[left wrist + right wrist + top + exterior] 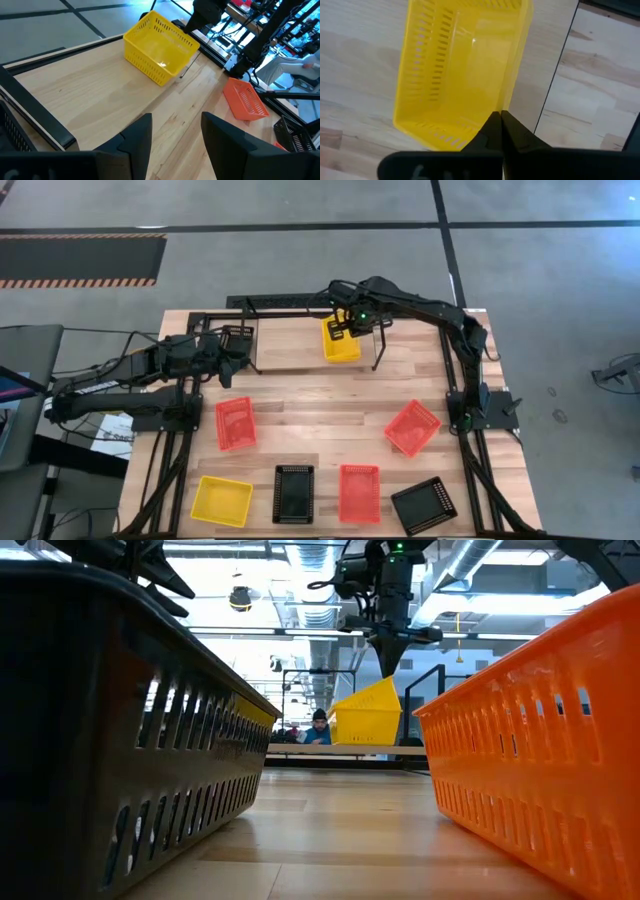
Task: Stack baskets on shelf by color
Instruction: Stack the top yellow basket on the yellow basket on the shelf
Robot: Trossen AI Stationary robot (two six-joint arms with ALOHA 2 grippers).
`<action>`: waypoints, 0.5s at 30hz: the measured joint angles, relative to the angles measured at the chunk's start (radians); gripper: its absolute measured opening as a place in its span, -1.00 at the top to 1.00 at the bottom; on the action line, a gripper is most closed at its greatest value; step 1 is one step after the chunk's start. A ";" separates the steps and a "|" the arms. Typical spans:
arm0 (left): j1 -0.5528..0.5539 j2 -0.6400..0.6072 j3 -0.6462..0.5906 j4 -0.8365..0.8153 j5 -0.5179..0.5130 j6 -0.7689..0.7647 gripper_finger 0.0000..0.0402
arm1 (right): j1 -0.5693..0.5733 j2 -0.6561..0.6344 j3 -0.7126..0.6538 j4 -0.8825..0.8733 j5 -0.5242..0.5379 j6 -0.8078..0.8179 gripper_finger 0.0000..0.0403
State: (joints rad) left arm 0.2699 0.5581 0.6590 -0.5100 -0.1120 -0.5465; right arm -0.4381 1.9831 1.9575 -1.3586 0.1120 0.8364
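A yellow basket (340, 342) sits tilted at the far middle of the table, beside a thin black rod of the shelf (560, 75). My right gripper (347, 322) is above it, pointing down, shut on its rim. My left gripper (175, 120) waits open at the table's left, high above the wood, with nothing between its fingers. A black basket (238, 337) stands on the shelf's left part, close to that gripper. Two red baskets (235, 423) (412, 427) lie mid-table. A yellow (222, 500), a black (293, 493), a red (359, 492) and a black basket (423, 505) lie along the near edge. My right gripper pinches the yellow basket's rim (506, 102) between its two fingers, at the end of one long wall near a corner. The fingers come from above, pointing down. The basket is tilted: the held side (392, 682) is raised and the opposite low side (350, 740) rests on the wood.
In the low view a black basket (120, 740) and an orange basket (540, 760) stand close on either side, with bare wood between them. A black frame (470, 430) edges the table. A person (318, 727) is far off in the room behind.
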 joint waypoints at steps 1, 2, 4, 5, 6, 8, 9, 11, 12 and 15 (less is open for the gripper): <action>0.000 0.000 0.000 0.000 0.000 0.000 0.22 | 0.003 0.000 0.000 -0.001 0.000 -0.001 0.98; 0.000 0.000 0.000 0.000 0.000 0.000 0.22 | 0.007 0.000 0.000 -0.004 0.000 -0.007 0.99; 0.000 0.000 0.000 0.000 0.000 0.000 0.22 | 0.018 0.000 0.000 -0.016 0.000 -0.019 0.99; 0.000 0.000 0.000 0.000 0.000 0.000 0.22 | 0.023 0.004 0.001 -0.024 0.000 -0.020 0.99; 0.000 0.000 0.000 0.000 0.000 0.000 0.22 | 0.030 0.014 0.003 -0.030 0.001 -0.019 0.99; 0.000 0.000 0.000 0.000 0.000 0.000 0.22 | 0.035 0.032 0.000 -0.055 0.002 -0.019 0.99; 0.000 0.000 0.000 0.000 0.000 0.000 0.22 | 0.036 0.042 -0.001 -0.063 0.000 -0.021 0.99; 0.000 0.000 0.000 0.000 0.000 0.000 0.22 | 0.041 0.065 0.002 -0.063 -0.005 -0.031 0.99; 0.000 0.000 0.000 0.000 0.000 0.000 0.22 | 0.045 0.080 0.002 -0.063 -0.005 -0.039 0.99; 0.000 0.000 0.000 0.000 0.000 0.000 0.22 | 0.044 0.117 0.000 -0.055 -0.005 -0.060 0.99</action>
State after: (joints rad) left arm 0.2699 0.5583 0.6590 -0.5098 -0.1120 -0.5461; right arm -0.3939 2.0999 1.9575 -1.4139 0.1066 0.7762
